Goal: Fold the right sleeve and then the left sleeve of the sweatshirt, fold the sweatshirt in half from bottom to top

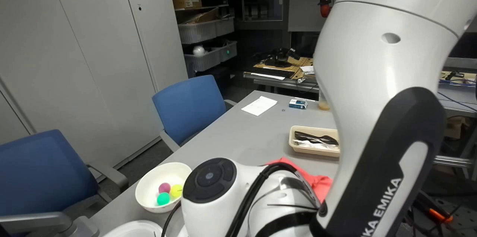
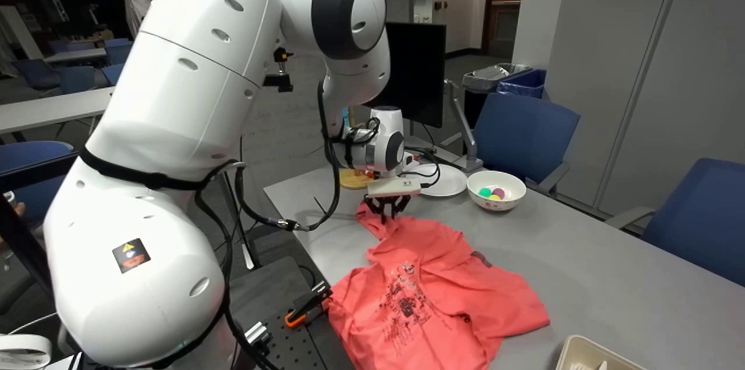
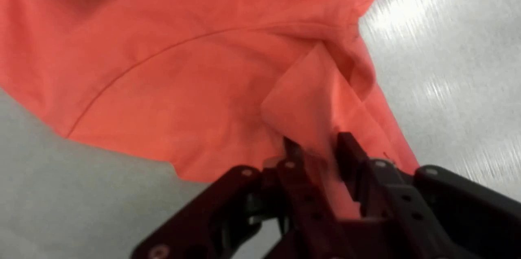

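Observation:
The coral sweatshirt (image 2: 448,277) lies spread and wrinkled on the grey table, its dark print facing up in an exterior view. One sleeve stretches away toward the far end, where my gripper (image 2: 388,214) reaches down onto it. In the wrist view a raised fold of the sweatshirt (image 3: 303,100) runs up between the jaws of my gripper (image 3: 319,145). Some space still separates the fingers, with cloth filling much of it; whether they pinch it firmly is unclear. Only a patch of the sweatshirt (image 1: 321,185) shows past the arm in an exterior view, where the gripper is hidden.
A white bowl (image 2: 511,185) with coloured balls and a white plate (image 2: 448,181) stand near the gripper. At the opposite end sits a tan tray (image 1: 294,147) with black cutlery. An orange-handled clamp (image 2: 305,305) sits by the table edge beside the sweatshirt.

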You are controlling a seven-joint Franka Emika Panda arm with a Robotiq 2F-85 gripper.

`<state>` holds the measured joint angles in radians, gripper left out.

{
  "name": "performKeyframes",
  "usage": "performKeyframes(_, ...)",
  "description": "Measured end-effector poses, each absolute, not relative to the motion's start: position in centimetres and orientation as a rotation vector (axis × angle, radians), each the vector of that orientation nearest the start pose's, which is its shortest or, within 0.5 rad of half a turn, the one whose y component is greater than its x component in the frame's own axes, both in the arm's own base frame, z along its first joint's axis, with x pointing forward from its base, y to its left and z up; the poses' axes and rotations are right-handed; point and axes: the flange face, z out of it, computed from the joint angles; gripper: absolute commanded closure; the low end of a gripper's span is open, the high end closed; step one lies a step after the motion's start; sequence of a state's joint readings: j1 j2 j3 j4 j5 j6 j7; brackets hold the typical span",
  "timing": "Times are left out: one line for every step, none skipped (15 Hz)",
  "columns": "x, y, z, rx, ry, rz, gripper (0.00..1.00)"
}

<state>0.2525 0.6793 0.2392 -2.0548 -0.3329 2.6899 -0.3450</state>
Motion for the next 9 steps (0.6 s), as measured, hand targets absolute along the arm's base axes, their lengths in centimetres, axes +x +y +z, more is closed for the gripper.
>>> performKeyframes(50.2,28.5,10.8,-2.683,-1.620,0.011,1.00)
performKeyframes(50.3,28.4,10.8,-2.684,-1.618,0.009,1.00)
performKeyframes(50.3,28.4,10.9,-2.685,-1.617,0.007,1.00)
performKeyframes(50.3,28.4,11.2,-2.686,-1.618,0.003,0.99)
performKeyframes(50.3,28.4,11.5,-2.687,-1.620,-0.002,0.99)
performKeyframes(50.2,28.3,12.0,-2.689,-1.624,-0.007,0.99)
performKeyframes(50.1,28.2,12.7,-2.692,-1.628,-0.011,0.99)
performKeyframes(49.9,27.9,13.5,-2.697,-1.632,-0.009,0.99)
performKeyframes(49.7,27.6,14.4,-2.706,-1.636,-0.007,0.99)
